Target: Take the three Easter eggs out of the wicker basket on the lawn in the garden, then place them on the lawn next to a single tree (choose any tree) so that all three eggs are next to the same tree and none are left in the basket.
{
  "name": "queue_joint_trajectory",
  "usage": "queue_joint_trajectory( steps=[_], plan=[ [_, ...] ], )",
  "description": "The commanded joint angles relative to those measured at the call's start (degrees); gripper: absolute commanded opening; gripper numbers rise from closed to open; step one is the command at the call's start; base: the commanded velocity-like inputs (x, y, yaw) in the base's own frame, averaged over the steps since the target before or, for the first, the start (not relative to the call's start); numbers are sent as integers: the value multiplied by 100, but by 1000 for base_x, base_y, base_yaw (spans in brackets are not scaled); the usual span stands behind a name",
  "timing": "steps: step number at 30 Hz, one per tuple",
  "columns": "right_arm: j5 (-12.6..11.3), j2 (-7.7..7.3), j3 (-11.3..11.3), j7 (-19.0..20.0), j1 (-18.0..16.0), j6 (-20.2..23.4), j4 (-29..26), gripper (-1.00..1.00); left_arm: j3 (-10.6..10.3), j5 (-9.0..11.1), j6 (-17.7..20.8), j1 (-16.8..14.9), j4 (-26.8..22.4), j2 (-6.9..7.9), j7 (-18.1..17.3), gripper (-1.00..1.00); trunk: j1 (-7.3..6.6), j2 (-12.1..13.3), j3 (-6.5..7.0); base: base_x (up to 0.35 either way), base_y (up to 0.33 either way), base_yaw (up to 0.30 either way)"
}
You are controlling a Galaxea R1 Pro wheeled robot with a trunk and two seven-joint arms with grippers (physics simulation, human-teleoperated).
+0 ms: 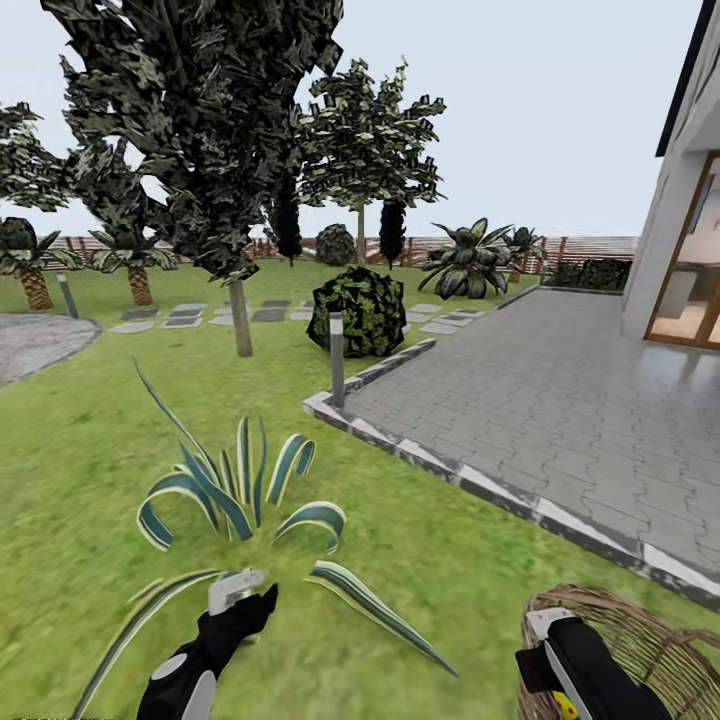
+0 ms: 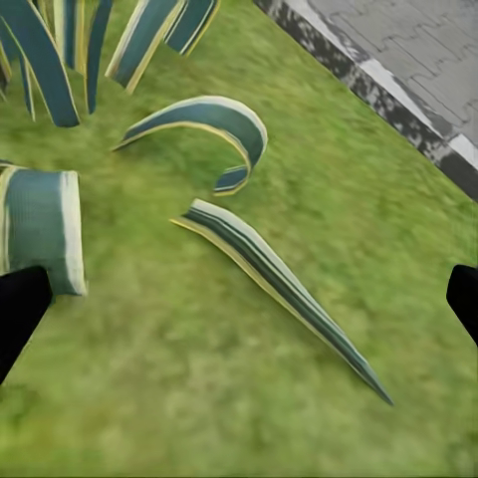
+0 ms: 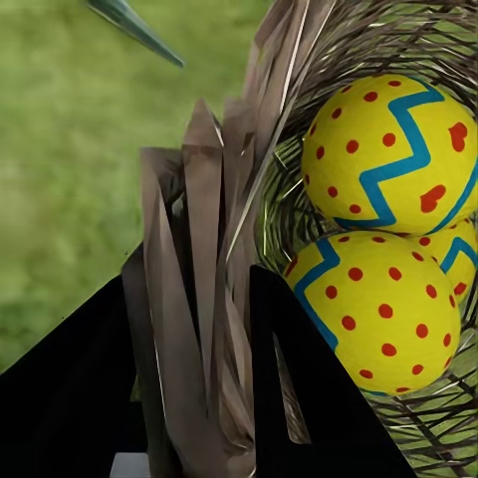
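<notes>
Right pincer (image 3: 199, 398) clamps basket (image 3: 229, 199) rim, eggs (image 3: 378, 309) inside; left pincer (image 2: 239, 309) wide over lawn (image 2: 199, 398) by striped plant (image 1: 235, 490).

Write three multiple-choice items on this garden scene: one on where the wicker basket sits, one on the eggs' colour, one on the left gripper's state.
1. In the head view the wicker basket sits:
A. on the lawn at the robot's right
B. on the paving
C. beside the tree trunk

2. The Easter eggs are:
A. plain white
B. yellow with red dots and blue zigzags
C. green striped

3. The left gripper is:
A. shut on an egg
B. open and empty over grass
C. holding a leaf

Answers: 1 A, the basket stands on grass by the right arm. 2 B, the right wrist view shows the pattern. 3 B, the left wrist view shows spread fingers with grass between.
</notes>
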Motion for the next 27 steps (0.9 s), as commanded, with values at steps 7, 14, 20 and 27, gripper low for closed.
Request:
queue_joint_trajectory(
  steps=[7,14,20,27],
  plan=[
    [90,1,10,37,-4,29,-9,-100,-14,53,25,-3,6,-2,49,100,0,-4,-6,0,332,9],
    [93,3,14,39,-4,29,-9,-100,-9,52,25,-3,1,-2,47,100,0,-4,-6,0,332,0],
    [91,-18,11,46,-4,20,-9,-100,-8,58,18,-3,0,-2,49,100,0,-4,-6,0,264,0],
    [90,-28,10,40,-3,-111,30,-100,-8,60,21,-3,-1,-2,49,100,0,-4,-6,0,109,0]
  ],
)
